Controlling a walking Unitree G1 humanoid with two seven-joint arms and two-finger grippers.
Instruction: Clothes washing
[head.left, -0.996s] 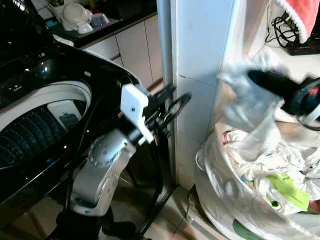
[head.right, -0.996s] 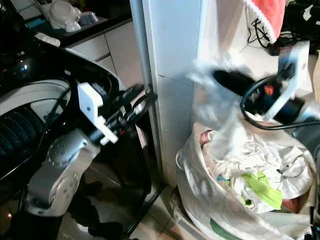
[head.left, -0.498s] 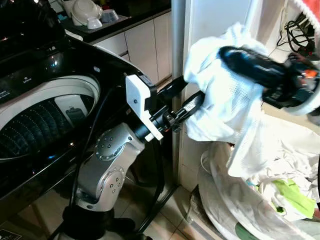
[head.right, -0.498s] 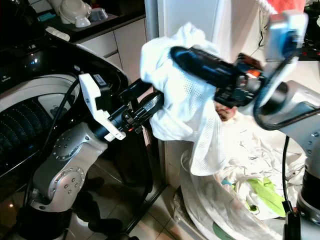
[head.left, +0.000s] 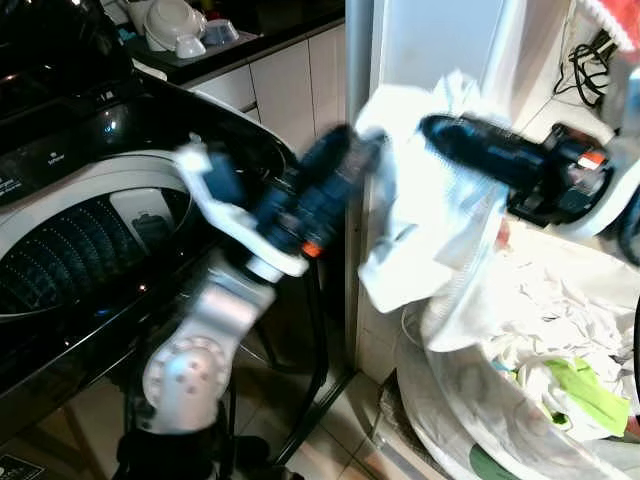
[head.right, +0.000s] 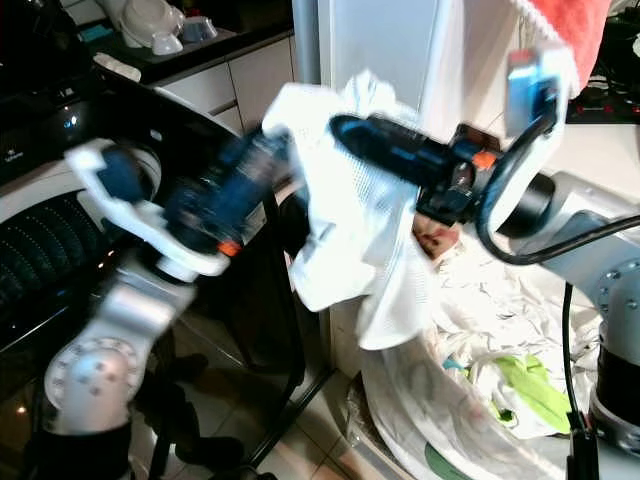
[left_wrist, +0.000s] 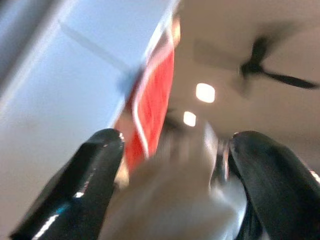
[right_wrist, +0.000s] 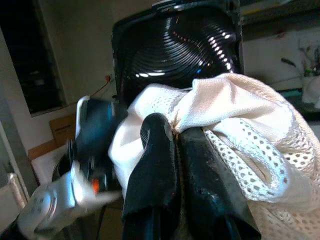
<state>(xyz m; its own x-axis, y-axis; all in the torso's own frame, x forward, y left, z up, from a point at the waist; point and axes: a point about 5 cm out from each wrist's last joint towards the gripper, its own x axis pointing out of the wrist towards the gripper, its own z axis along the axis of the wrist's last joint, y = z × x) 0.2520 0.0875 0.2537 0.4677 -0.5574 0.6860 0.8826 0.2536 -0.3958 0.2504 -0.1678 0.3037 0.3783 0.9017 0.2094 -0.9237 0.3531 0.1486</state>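
Right pincer (head.right: 345, 130) clamped on a white mesh garment (head.right: 345, 215), fingers (right_wrist: 160, 165) pressed together over a bunched fold; the cloth hangs free in mid-air between the washer (head.left: 90, 230) at 9 o'clock and the laundry bag (head.left: 500, 400) at 4 o'clock. Left pincer (head.left: 345, 160), motion-blurred, sits just beside the garment's upper edge at 10 o'clock of it; the left wrist view has its fingers (left_wrist: 95, 170) set wide apart with pale cloth between them, not yet closed on it.

Risks, as judged from this moment:

1. Only a small pinch of fabric is held. The loose lower part could swing and catch on the washer's rim or the metal stand (head.left: 320, 340) below, pulling the fold out of the right pincer.
2. The left arm's fast motion near the cloth could knock it, or close on air if the fabric shifts.
3. Open mesh may snag on a fingertip at release and fail to drop into the drum (head.left: 70, 260).
4. A trailing tail may drape outside the drum opening rather than falling in.
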